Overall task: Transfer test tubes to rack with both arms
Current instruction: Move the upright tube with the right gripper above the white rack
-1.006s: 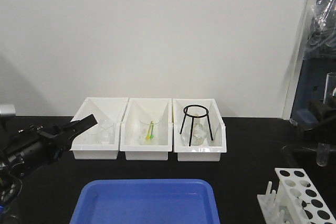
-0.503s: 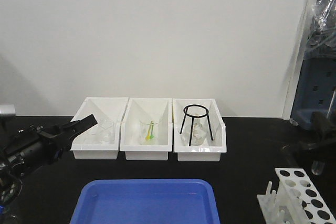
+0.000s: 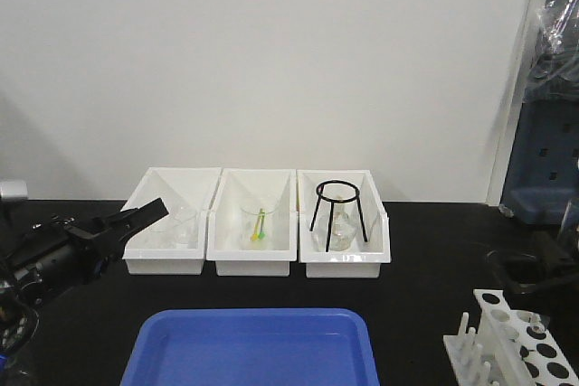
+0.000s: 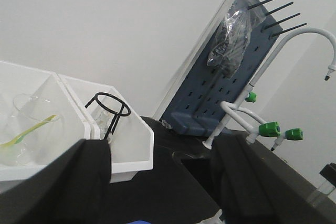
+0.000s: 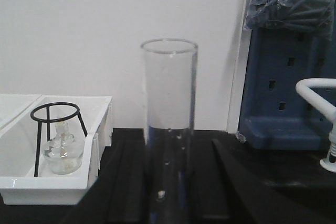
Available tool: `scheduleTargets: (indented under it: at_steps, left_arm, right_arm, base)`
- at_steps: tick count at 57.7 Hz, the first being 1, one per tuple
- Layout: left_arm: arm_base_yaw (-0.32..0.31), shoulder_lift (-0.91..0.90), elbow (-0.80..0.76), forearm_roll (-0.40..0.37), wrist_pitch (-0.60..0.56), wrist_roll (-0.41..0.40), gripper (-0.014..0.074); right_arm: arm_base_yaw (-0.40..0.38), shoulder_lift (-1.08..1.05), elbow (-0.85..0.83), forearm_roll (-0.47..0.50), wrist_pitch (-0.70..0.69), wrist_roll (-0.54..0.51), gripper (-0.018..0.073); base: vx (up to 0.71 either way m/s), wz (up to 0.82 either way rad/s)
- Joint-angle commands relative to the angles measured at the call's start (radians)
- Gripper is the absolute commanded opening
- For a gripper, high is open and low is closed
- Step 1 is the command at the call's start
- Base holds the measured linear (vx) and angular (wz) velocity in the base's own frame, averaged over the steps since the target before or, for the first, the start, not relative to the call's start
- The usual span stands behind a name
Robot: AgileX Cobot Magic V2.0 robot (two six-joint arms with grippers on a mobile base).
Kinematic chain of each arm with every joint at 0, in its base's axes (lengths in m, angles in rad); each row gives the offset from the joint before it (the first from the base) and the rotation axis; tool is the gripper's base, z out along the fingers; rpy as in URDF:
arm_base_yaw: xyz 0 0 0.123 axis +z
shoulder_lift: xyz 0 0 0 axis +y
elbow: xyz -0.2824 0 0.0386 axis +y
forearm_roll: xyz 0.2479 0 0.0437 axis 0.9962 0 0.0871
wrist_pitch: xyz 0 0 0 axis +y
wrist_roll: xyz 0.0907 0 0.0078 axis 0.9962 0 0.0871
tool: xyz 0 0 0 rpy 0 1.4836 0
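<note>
My right gripper [image 5: 169, 195] is shut on a clear glass test tube [image 5: 168, 124], which stands upright between the fingers with its open rim on top. In the front view the right gripper [image 3: 532, 274] sits low at the right edge, just above the white rack [image 3: 509, 343]. The test tube [image 3: 566, 223] is faint there, and its lower end reaches the rack's top plate of round holes. My left gripper [image 3: 136, 220] hangs open by the left white bin. Nothing lies between its fingers [image 4: 50, 182].
Three white bins [image 3: 256, 264] stand in a row at the back, holding beakers, a green-yellow stick and a black ring stand [image 3: 338, 210] over a small flask. A blue tray [image 3: 253, 350] lies at the front. A blue pegboard [image 4: 231, 72] and a faucet [image 4: 294, 51] stand at the right.
My right gripper has come down with the test tube, from above the table to just over the rack. The left arm has stayed where it was.
</note>
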Motion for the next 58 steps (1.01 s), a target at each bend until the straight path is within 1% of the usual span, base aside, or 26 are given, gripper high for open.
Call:
scheduleTargets:
  at_steps: [1,7,11,15,26,33,41,44,58]
  left_arm:
    - [0.0,-0.037,-0.029,-0.044,-0.065,0.005,0.0521]
    - [0.0,-0.037,-0.029,-0.043,-0.065,0.005,0.0521]
    - [0.0,-0.037,-0.029,-0.043,-0.065,0.005,0.052]
    - [0.0,-0.037,-0.029,-0.043,-0.065,0.005,0.0517]
    - [0.0,-0.037,-0.029,-0.043,-0.065,0.005,0.0515]
    - [0.0,-0.037,-0.029,-0.043,-0.065,0.005,0.0515]
    - [0.0,-0.037,-0.029,-0.043,-0.065,0.005,0.0515]
    - [0.0,-0.037,-0.029,-0.043,-0.065,0.005,0.0515]
    - [0.0,-0.037,-0.029,-0.043,-0.065,0.005,0.0515]
  right_arm:
    - [-0.004,-0.007,-0.004,-0.013,-0.154,0.019,-0.0009]
    - [-0.004,0.026,-0.002,-0.061,-0.173,0.097,-0.0009]
    - [-0.004,0.045,-0.002,-0.099,-0.179,0.119,-0.0009]
    - [-0.004,0.068,-0.002,-0.114,-0.196,0.109,-0.0009]
    - [-0.004,0.114,-0.002,-0.106,-0.253,0.096,-0.0009]
    - [-0.004,0.115,-0.002,-0.104,-0.259,0.081,-0.0009]
    - [-0.004,0.115,-0.002,-0.072,-0.251,0.03,-0.0009]
    - [-0.004,0.115,-0.002,-0.057,-0.241,0.029,-0.0009]
    - [-0.004,0.126,-0.001,-0.057,-0.198,0.031,-0.0009]
  base:
    - [0.0,0.0]
    - [0.0,0.0]
    - [0.0,0.0]
    - [0.0,0.0]
    - [0.0,0.0]
    - [0.0,0.0]
    - [0.0,0.0]
    - [0.0,0.0]
    - [0.0,0.0]
